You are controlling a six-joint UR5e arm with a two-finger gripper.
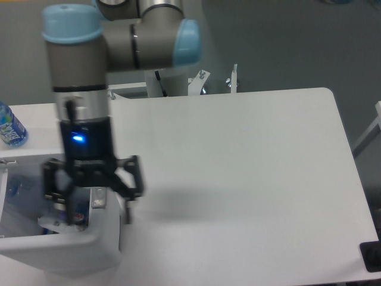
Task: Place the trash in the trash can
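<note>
The one view looks down on a white table (238, 155). In the lower left of the frame stands the bin (89, 250), white, with a thick rim. Inside it, against the left edge of the frame, lies the clear bluish bottle (15, 190), crinkled and without a label. Lower in the bin, near the front wall, shows a small white packet (50, 225) with dark print; the print is too small to read.

The gripper (98, 205) hangs above the right side of the bin, blurred, its two black fingers spread wide apart with nothing between them. One finger (131, 179) is out over the table past the bin's right wall, the other over the bin. A blue light glows on the wrist above it; any lettering there is too smeared to read.

At the far left edge, above the bin, stands a second bottle (9, 126) with a blue label, its writing illegible.
</note>
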